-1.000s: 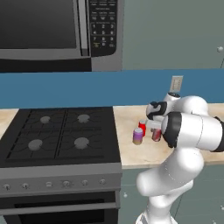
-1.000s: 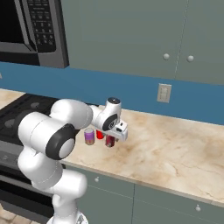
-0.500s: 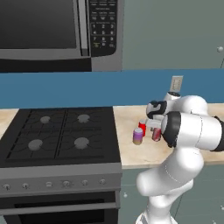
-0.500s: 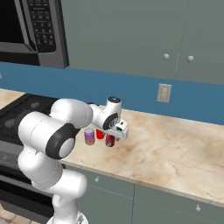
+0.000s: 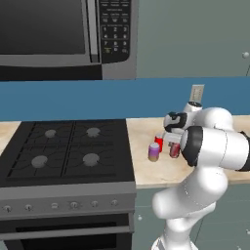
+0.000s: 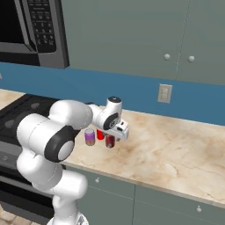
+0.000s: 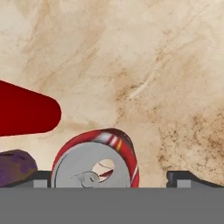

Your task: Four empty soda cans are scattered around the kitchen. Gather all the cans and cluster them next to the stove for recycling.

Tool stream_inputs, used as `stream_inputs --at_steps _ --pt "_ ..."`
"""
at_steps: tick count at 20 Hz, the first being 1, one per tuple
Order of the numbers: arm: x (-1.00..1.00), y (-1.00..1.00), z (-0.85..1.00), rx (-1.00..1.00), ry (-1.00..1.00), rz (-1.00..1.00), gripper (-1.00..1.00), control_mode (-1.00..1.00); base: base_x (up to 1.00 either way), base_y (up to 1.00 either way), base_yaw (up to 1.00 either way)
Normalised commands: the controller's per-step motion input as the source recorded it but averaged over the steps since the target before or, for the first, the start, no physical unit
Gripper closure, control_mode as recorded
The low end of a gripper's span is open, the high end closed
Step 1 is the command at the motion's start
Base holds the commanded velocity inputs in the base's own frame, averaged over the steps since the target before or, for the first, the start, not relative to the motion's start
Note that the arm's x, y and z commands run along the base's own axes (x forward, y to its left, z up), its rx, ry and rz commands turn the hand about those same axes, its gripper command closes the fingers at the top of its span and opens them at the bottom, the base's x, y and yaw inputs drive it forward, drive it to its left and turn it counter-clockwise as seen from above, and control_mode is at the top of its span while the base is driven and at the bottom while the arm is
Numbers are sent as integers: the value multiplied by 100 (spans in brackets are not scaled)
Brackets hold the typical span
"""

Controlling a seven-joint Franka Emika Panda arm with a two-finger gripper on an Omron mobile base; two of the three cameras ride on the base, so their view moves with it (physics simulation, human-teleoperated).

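Three soda cans stand close together on the beige counter just right of the stove [image 5: 68,151]: a purple one [image 5: 154,152], a bright red one [image 5: 159,142] behind it, and a darker red one [image 5: 174,150] with a silvery top. My gripper [image 5: 173,144] hangs straight over that darker red can, open, with its fingers on either side of it. From the hand view, the can's silvery top [image 7: 94,164] sits between the two spread fingertips [image 7: 183,177], nearer the left one, with bare counter showing on the right. The same cluster [image 6: 100,134] and gripper [image 6: 110,137] also show from the right base.
A microwave [image 5: 63,34] hangs above the stove. A wall outlet [image 5: 197,91] sits on the blue backsplash behind the cans. The marble counter [image 6: 176,149] stretches off to the right, with grey-green cabinets above and below it.
The jaws have spread apart and let go of the darker red can, which stays standing on the counter. The arm has hardly moved.
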Motion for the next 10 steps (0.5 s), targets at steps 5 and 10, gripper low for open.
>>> stream_inputs --at_steps 5,10 --pt "-4 5 27 -11 -5 0 -100 -100 0 0 0" --pt "-20 5 34 -13 -8 0 -100 -100 0 0 0"
